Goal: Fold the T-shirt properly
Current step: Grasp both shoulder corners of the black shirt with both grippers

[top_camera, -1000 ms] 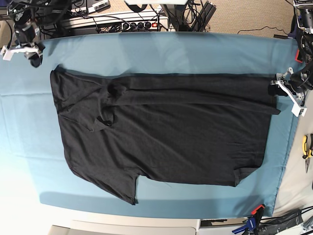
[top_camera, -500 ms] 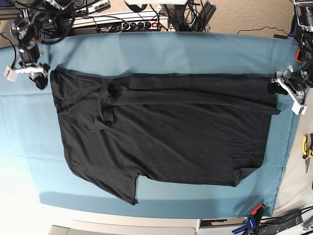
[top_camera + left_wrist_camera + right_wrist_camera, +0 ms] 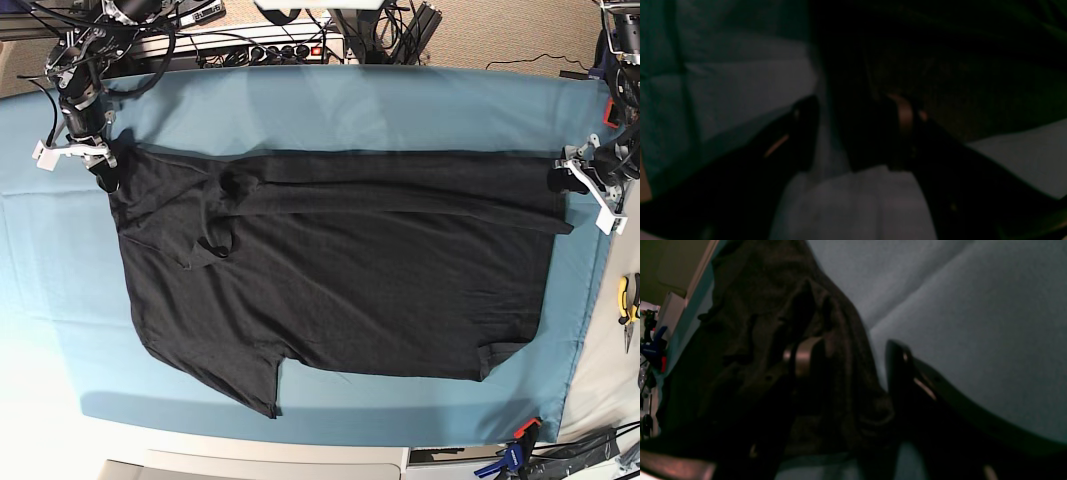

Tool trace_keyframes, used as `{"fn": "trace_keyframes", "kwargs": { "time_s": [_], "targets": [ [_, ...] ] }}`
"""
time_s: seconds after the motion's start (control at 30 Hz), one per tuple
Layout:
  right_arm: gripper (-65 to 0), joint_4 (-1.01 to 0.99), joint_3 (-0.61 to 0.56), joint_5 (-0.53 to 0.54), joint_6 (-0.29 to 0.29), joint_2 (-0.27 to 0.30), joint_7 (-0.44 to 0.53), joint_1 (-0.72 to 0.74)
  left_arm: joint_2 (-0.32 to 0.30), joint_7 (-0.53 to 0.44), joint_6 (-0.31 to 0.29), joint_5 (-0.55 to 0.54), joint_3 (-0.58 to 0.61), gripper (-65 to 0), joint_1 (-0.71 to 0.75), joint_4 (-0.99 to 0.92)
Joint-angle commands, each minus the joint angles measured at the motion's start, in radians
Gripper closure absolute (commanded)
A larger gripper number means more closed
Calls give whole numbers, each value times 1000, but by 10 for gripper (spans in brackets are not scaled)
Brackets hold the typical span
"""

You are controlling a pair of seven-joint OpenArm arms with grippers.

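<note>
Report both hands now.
Left hand: open, straddling the T-shirt's edge, not holding it.
Right hand: open, at the T-shirt's corner, holding nothing.

right gripper (image 3: 100, 165) moved down-inward | now at T-shirt (image 3: 340, 270) top-left corner; jaws straddle its edge

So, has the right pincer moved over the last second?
Yes. The right pincer moved in from off the T-shirt onto its corner, judged against the cloth's far edge.

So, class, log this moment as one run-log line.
stage: pre-grasp | T-shirt: flat, top edge folded | left gripper: open at corner | right gripper: open at opposite corner | table cloth: teal
</note>
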Motion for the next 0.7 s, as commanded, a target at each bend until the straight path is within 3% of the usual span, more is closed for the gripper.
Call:
{"fn": "trace_keyframes", "kwargs": {
  "time_s": [0.0, 0.13, 0.3, 0.43, 0.67],
  "targets": [
    [-293, 6, 0, -8, -5, 10, -38, 0, -19, 5, 0, 5, -7, -324, -1, 10],
    [-280, 6, 0, 13, -4, 11, -60, -6, -19, 8, 0, 5, -7, -324, -1, 10],
    [-105, 6, 0, 13, -4, 11, -68, -8, -19, 14, 0, 0, -7, -324, 0, 10],
    [-16, 6, 0, 12, 12, 11, -72, -9, -19, 27, 0, -29, -7, -324, 2, 10],
    [0, 7, 0, 12, 23, 11, -74, -9, -19, 47, -18, -66, -7, -324, 26, 10]
  ]
}}
